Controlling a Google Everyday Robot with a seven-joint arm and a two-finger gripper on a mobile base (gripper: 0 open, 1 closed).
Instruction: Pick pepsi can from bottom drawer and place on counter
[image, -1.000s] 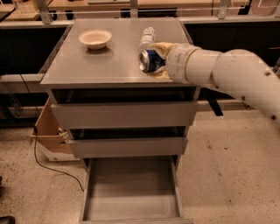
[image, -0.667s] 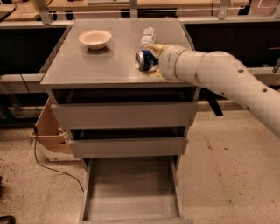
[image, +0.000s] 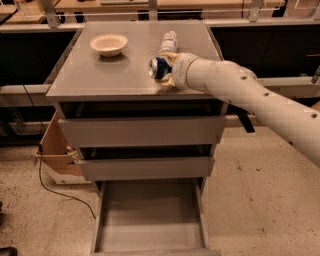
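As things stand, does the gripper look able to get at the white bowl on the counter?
Likely not yet: the gripper hovers over the counter with bare surface between it and the bowl, but its jaws are still around the pepsi can.

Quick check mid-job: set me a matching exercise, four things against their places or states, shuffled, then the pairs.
Things:
1 pepsi can
2 bowl
3 bottom drawer
4 cardboard box

Places or states:
A pulled open
B on the floor left of the cabinet
C held by the gripper over the counter
D standing on the counter, back left

Pairs: 1-C; 2-D; 3-A; 4-B
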